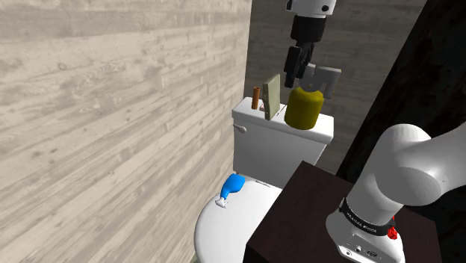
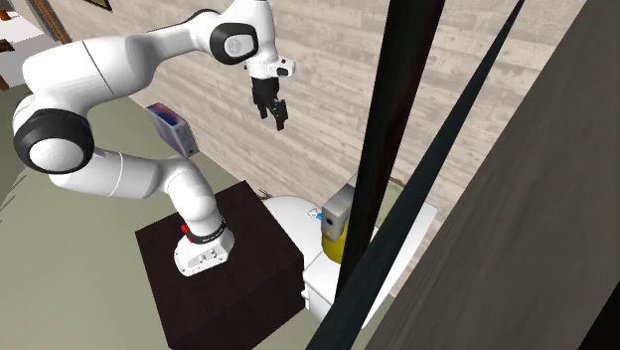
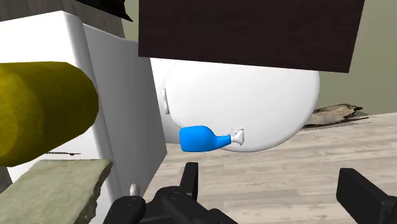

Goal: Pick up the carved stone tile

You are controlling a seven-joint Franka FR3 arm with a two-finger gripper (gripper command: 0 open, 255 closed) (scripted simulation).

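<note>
While the stone tile [image 1: 271, 93] stands on edge on top of the toilet tank [image 1: 258, 138], leaning a little by the look of it, it has close company: a short brown peg [image 1: 256, 97] on the side toward the shoulder view's left and a fat yellow jar [image 1: 303, 109] just beside it on the other, with a grey box [image 1: 325, 77] behind the jar. Up above hangs the gripper [image 1: 293, 72], fingers spread wide with nothing between them, well clear of the tile and sitting more over the jar than over the target. Lower down, a blue bottle [image 1: 232, 187] lies on the toilet lid [image 1: 224, 231], on the side away from the dark stand [image 1: 299, 217]. Now the danger, as I read it: that tile is thin and balanced on a narrow edge, so a fingertip clipping its top on the way down could topple it off the tank. The gap to the jar looks tight too, and a finger landing there could shove the jar off instead.
</note>
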